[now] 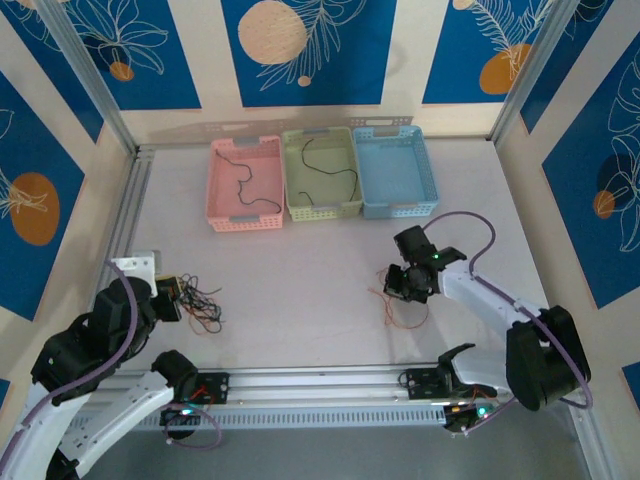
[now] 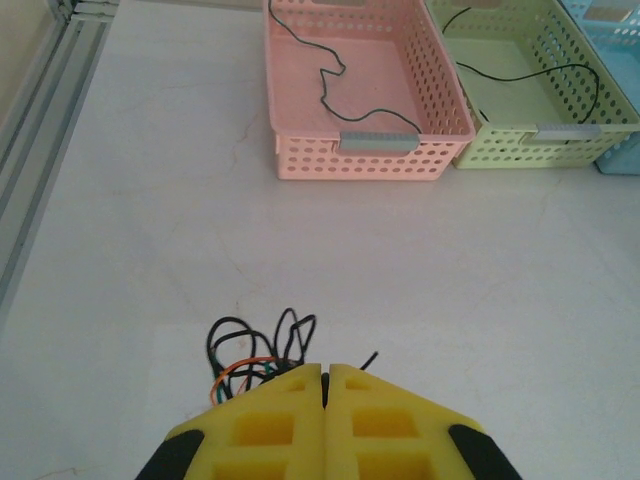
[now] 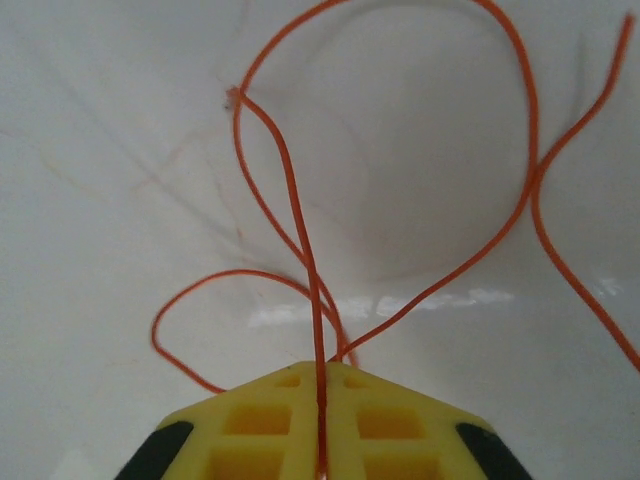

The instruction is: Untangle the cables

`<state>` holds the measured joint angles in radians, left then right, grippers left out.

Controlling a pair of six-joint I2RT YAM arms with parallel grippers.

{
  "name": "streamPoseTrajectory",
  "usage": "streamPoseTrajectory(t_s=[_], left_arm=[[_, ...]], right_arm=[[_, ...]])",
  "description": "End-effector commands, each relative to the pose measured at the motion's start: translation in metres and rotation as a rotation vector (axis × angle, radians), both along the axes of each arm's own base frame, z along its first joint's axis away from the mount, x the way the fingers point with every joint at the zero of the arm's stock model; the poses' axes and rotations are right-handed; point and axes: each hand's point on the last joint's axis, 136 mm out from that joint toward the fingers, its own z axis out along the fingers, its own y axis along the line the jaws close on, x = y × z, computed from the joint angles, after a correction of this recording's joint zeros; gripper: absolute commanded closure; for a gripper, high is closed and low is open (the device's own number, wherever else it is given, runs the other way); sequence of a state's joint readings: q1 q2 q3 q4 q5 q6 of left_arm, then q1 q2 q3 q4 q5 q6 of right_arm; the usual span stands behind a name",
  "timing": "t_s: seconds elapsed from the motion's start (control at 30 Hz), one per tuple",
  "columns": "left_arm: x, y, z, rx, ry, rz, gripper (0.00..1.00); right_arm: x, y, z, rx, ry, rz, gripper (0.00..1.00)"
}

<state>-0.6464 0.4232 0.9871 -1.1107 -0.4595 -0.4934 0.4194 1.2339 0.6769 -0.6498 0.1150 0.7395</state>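
Note:
A tangle of black, orange and greenish cables (image 2: 255,350) hangs from my left gripper over the white table at the near left (image 1: 203,305). My left gripper (image 2: 325,368) is held up at its edge (image 1: 170,298), jaws shut with a dark strand pinched at the tips. My right gripper (image 3: 322,368) hangs low over the table right of centre (image 1: 405,285), shut on one orange cable (image 3: 300,230) that runs up through the slit between the jaws. The rest of that cable loops loose on the table (image 1: 400,315). A single black cable (image 1: 243,185) lies in the pink basket and another (image 1: 325,165) in the green one.
Pink (image 1: 246,218), green (image 1: 322,208) and blue (image 1: 400,205) baskets stand side by side at the back. An aluminium rail (image 1: 125,215) runs along the left side and another along the near edge (image 1: 320,380). A lilac hose (image 1: 470,225) arcs above the right arm.

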Motion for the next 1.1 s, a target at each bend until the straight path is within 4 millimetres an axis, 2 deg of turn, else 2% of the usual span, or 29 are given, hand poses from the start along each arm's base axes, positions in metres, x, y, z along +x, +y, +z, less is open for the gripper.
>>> streamPoseTrajectory(t_s=[0.0, 0.1, 0.2, 0.37, 0.53, 0.8, 1.07], left_arm=[[0.001, -0.003, 0.004, -0.012, -0.029, -0.025, 1.00], [0.000, -0.003, 0.005, -0.013, -0.030, -0.024, 1.00], [0.000, -0.003, 0.005, -0.018, -0.034, -0.024, 1.00], [-0.001, -0.002, 0.006, -0.022, -0.040, -0.025, 1.00], [-0.001, -0.002, 0.005, -0.021, -0.039, -0.025, 1.00], [-0.001, -0.002, 0.006, -0.021, -0.042, -0.023, 1.00], [-0.001, -0.002, 0.006, -0.023, -0.042, -0.021, 1.00]], right_arm=[[-0.011, 0.005, -0.008, -0.007, 0.040, 0.014, 0.78], [-0.010, 0.010, -0.010, -0.031, 0.040, 0.051, 0.67], [-0.009, 0.014, -0.009, -0.040, 0.027, 0.082, 0.60], [-0.003, 0.020, -0.005, -0.083, 0.000, 0.143, 0.55], [0.009, 0.024, 0.001, -0.216, -0.048, 0.247, 0.47], [0.010, 0.037, -0.013, -0.382, 0.003, 0.407, 0.39], [0.013, 0.038, -0.024, -0.431, 0.047, 0.428, 0.39]])
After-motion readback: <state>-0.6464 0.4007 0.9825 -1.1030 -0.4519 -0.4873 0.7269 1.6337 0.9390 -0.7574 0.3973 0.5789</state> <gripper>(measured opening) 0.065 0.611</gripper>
